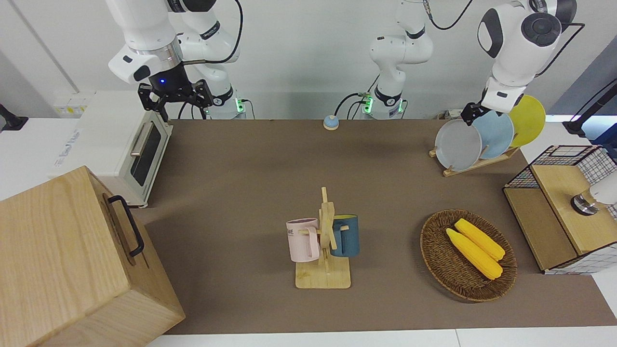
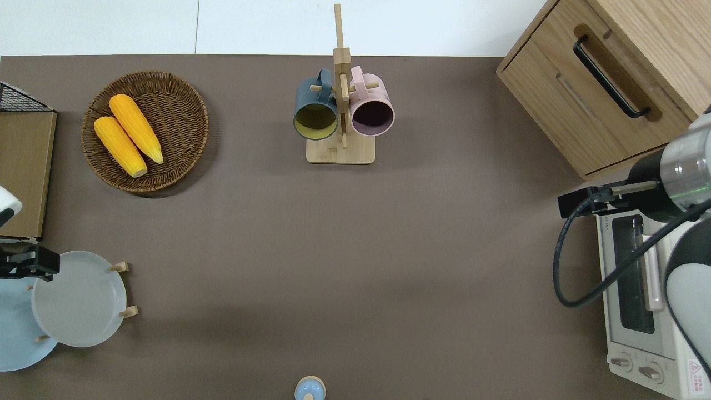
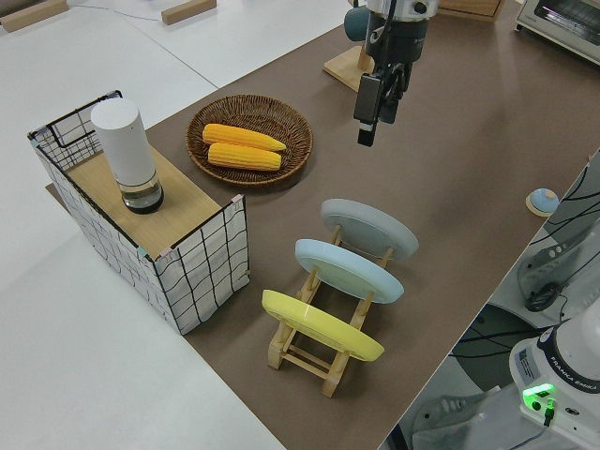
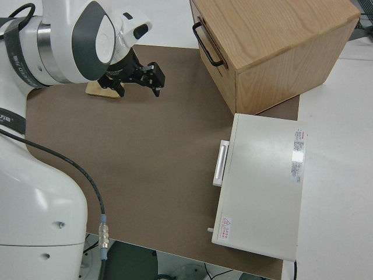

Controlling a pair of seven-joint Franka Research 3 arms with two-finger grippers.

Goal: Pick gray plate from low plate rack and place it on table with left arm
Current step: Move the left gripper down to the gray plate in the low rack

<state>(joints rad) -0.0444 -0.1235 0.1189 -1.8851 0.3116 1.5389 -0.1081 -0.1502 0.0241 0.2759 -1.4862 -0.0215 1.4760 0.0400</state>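
The gray plate (image 1: 458, 144) leans in the low plate rack (image 1: 475, 166) at the left arm's end of the table (image 1: 250, 173), as the rack's endmost plate toward the table's middle. It also shows in the overhead view (image 2: 78, 300) and the left side view (image 3: 370, 228). My left gripper (image 2: 28, 264) hangs open and empty in the air, fingers pointing down, over the gray plate's rim where it meets the light-blue plate; it also shows in the left side view (image 3: 368, 108). The right arm with its gripper (image 1: 176, 96) is parked.
A light-blue plate (image 1: 496, 132) and a yellow plate (image 1: 530, 118) stand in the same rack. A wicker basket with corn (image 1: 467, 255), a wire-sided box (image 1: 564, 207), a mug stand (image 1: 325, 241), a wooden cabinet (image 1: 72, 260) and a toaster oven (image 1: 130, 149) stand around.
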